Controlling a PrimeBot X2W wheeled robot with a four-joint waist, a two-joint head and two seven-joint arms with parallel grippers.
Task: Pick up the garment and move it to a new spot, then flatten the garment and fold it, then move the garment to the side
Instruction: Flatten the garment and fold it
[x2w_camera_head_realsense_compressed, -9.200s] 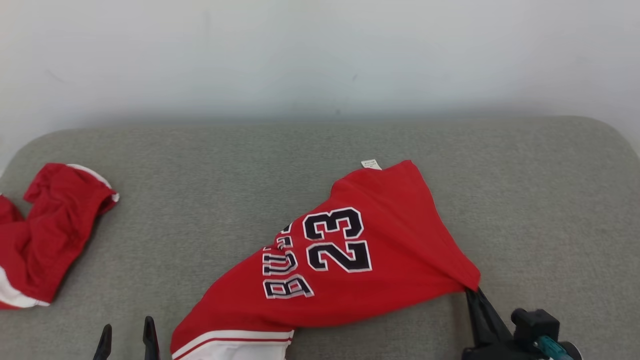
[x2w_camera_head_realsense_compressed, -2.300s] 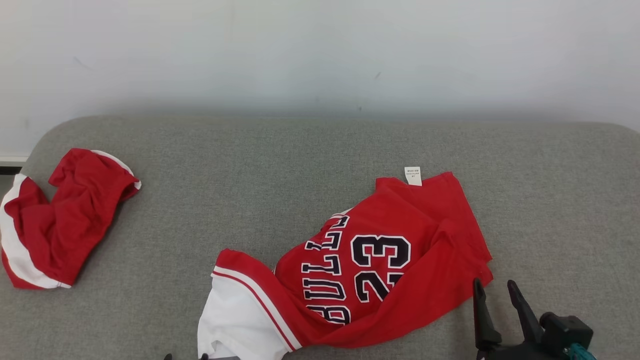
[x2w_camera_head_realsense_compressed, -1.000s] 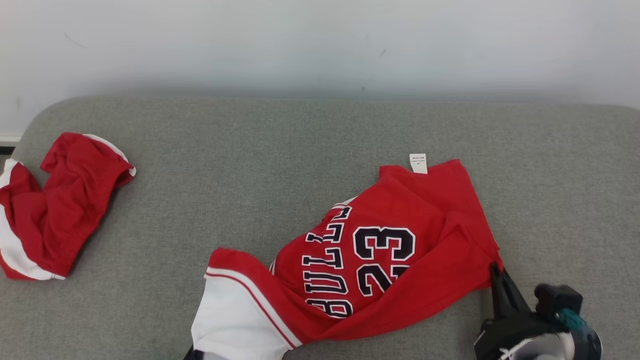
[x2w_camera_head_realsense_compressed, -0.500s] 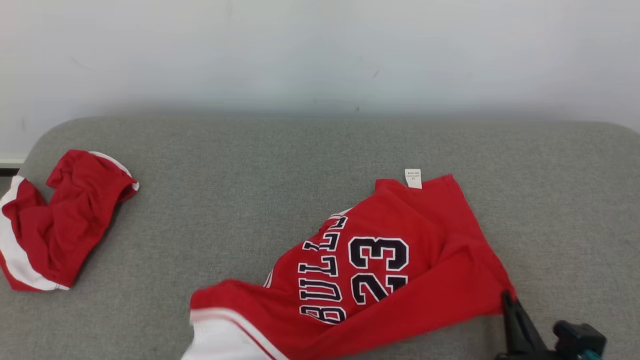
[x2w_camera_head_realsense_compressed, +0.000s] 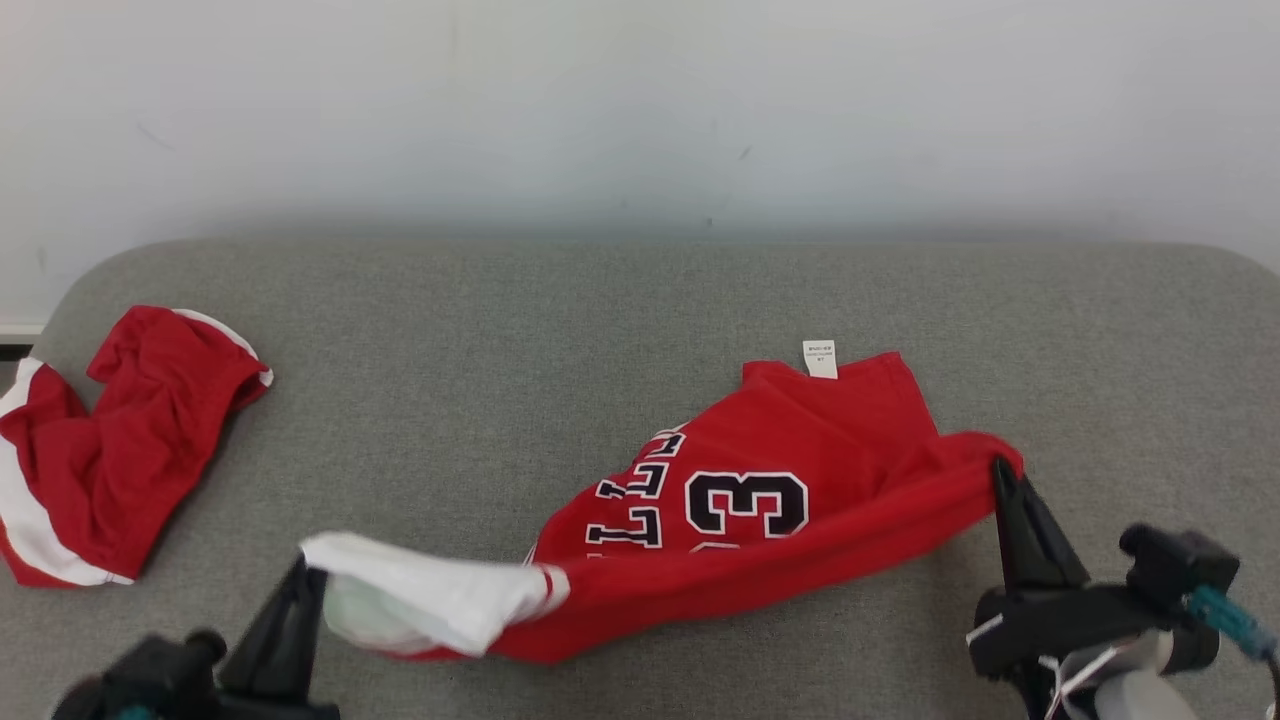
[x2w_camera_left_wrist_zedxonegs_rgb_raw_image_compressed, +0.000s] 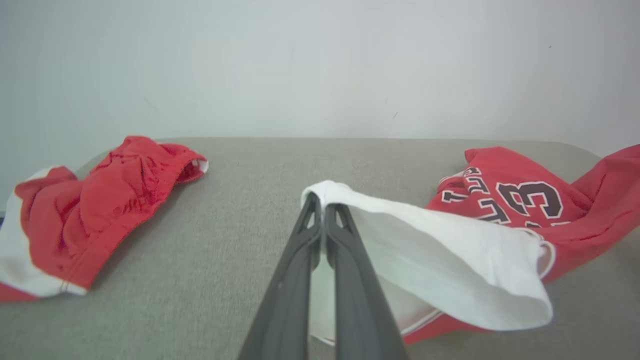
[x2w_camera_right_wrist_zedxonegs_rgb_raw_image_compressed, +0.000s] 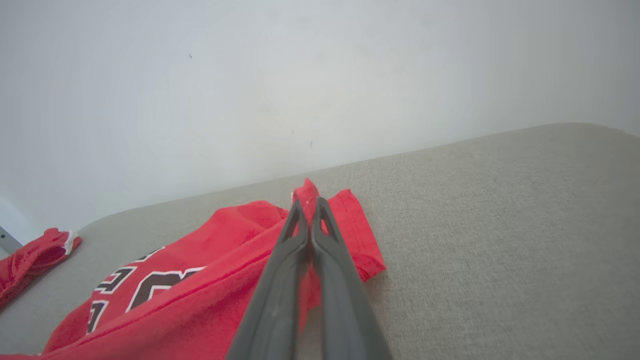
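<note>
In the head view the red jersey (x2w_camera_head_realsense_compressed: 800, 450) lies centre-right on the grey cushion (x2w_camera_head_realsense_compressed: 600, 330), its raised near edge hiding some lettering, strung between left gripper (x2w_camera_head_realsense_compressed: 303, 580) and right gripper (x2w_camera_head_realsense_compressed: 1000, 475). The left wrist view has the fingers (x2w_camera_left_wrist_zedxonegs_rgb_raw_image_compressed: 295, 280) pinched on its white hem (x2w_camera_left_wrist_zedxonegs_rgb_raw_image_compressed: 425, 240). The right wrist view has the fingers (x2w_camera_right_wrist_zedxonegs_rgb_raw_image_compressed: 280, 280) pinched on a red corner (x2w_camera_right_wrist_zedxonegs_rgb_raw_image_compressed: 306, 189).

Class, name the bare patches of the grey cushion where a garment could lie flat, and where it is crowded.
Widest bare patch: cushion middle, between the crumpled red garment and the jersey. Another band between jersey and wall, one at far right. Crowded: front, where left gripper and right gripper clamp it.
</note>
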